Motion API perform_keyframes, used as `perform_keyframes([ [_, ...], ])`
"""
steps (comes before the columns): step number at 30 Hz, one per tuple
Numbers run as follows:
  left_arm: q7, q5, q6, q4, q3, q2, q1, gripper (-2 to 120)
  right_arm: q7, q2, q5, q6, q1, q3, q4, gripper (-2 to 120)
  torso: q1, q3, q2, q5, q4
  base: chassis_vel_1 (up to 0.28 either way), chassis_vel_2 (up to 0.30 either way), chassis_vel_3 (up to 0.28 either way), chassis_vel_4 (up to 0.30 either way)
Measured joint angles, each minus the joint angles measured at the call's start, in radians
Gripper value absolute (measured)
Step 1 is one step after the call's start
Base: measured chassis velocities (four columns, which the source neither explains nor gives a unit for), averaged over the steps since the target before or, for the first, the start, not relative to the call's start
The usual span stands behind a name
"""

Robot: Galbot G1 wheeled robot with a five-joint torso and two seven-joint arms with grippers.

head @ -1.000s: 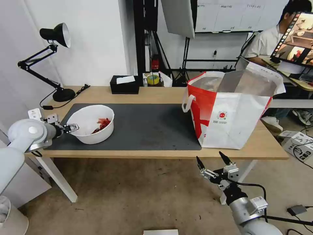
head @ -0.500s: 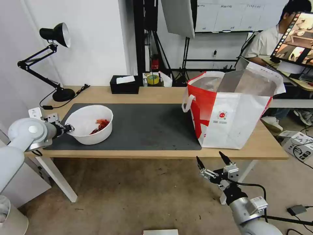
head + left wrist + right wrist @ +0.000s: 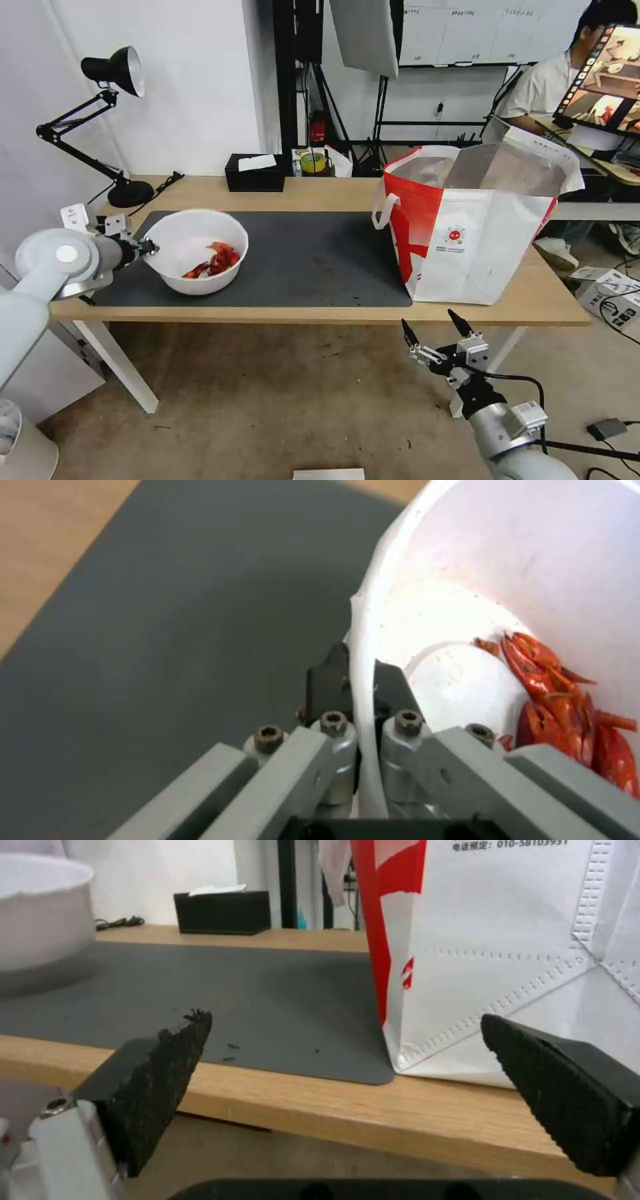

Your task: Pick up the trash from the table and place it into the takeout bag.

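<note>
Here the left gripper [image 3: 148, 249] pinches the rim of the white bowl [image 3: 195, 252] at left of the frame; the right gripper [image 3: 433, 332], spread, hangs at lower right.

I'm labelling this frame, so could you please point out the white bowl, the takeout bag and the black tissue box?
white bowl [image 3: 175, 233]: head view, bare inner wall.
takeout bag [image 3: 490, 250]: head view, white front panel.
black tissue box [image 3: 255, 179]: head view, front face.

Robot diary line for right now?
left gripper: shut on bowl rim | right gripper: open, below table | bag: upright
</note>
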Motion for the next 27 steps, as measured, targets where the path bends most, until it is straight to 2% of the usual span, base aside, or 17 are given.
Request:
perform_keyframes([
  [5, 0.001, -0.014, -0.018, -0.025, 0.05, -0.012, -0.073, 0, 0.0, 0.0, 0.0, 0.0, 0.0, 0.0, 0.0, 100, 0.0, 0.0, 0.0, 0.0001, 0.0, 0.0, 0.0, 0.0, 0.0],
  [6, 0.001, -0.028, -0.029, -0.038, 0.088, -0.025, -0.134, 0, 0.0, 0.0, 0.0, 0.0, 0.0, 0.0, 0.0, 100, 0.0, 0.0, 0.0, 0.0, 0.0001, 0.0, 0.0, 0.0, 0.0],
  [10, 0.001, -0.039, -0.039, -0.043, 0.134, -0.05, -0.214, 0, 0.0, 0.0, 0.0, 0.0, 0.0, 0.0, 0.0, 100, 0.0, 0.0, 0.0, 0.0003, 0.0, 0.0, 0.0, 0.0, 0.0],
  [12, -0.001, -0.049, -0.045, -0.032, 0.202, -0.089, -0.321, 0, 0.0, 0.0, 0.0, 0.0, 0.0, 0.0, 0.0, 100, 0.0, 0.0, 0.0, 0.0002, -0.0001, 0.0, 0.0, 0.0, 0.0],
  [13, -0.001, -0.049, -0.045, -0.032, 0.202, -0.089, -0.321, 0, 0.0, 0.0, 0.0, 0.0, 0.0, 0.0, 0.0, 100, 0.0, 0.0, 0.0, 0.0002, -0.0001, 0.0, 0.0, 0.0, 0.0],
  [16, -0.018, -0.073, -0.049, 0.003, 0.319, -0.161, -0.462, 0, 0.0, 0.0, 0.0, 0.0, 0.0, 0.0, 0.0, 100, 0.0, 0.0, 0.0, 0.0001, 0.0, 0.0, 0.0, 0.0, 0.0],
  [17, -0.018, -0.073, -0.049, 0.003, 0.319, -0.161, -0.462, 0, 0.0, 0.0, 0.0, 0.0, 0.0, 0.0, 0.0, 100, 0.0, 0.0, 0.0, 0.0001, 0.0, 0.0, 0.0, 0.0, 0.0],
  [20, -0.05, -0.101, -0.053, 0.046, 0.403, -0.241, -0.584, 0, 0.0, 0.0, 0.0, 0.0, 0.0, 0.0, 0.0, 100, 0.0, 0.0, 0.0, 0.0003, -0.0004, 0.0, 0.0, 0.0, 0.0],
  [21, -0.05, -0.101, -0.053, 0.046, 0.403, -0.241, -0.584, 0, 0.0, 0.0, 0.0, 0.0, 0.0, 0.0, 0.0, 100, 0.0, 0.0, 0.0, 0.0003, -0.0004, 0.0, 0.0, 0.0, 0.0],
  [23, -0.064, -0.109, -0.056, 0.09, 0.453, -0.304, -0.663, 0, 0.0, 0.0, 0.0, 0.0, 0.0, 0.0, 0.0, 100, 0.0, 0.0, 0.0, 0.0004, -0.0001, 0.0, 0.0, 0.0, 0.0],
  [24, -0.064, -0.109, -0.056, 0.09, 0.453, -0.304, -0.663, 0, 0.0, 0.0, 0.0, 0.0, 0.0, 0.0, 0.0, 100, 0.0, 0.0, 0.0, 0.0004, -0.0001, 0.0, 0.0, 0.0, 0.0],
  [27, -0.069, -0.113, -0.058, 0.138, 0.49, -0.377, -0.733, 0, 0.0, 0.0, 0.0, 0.0, 0.0, 0.0, 0.0, 100, 0.0, 0.0, 0.0, 0.0002, 0.0001, 0.0, 0.0, 0.0, 0.0],
])
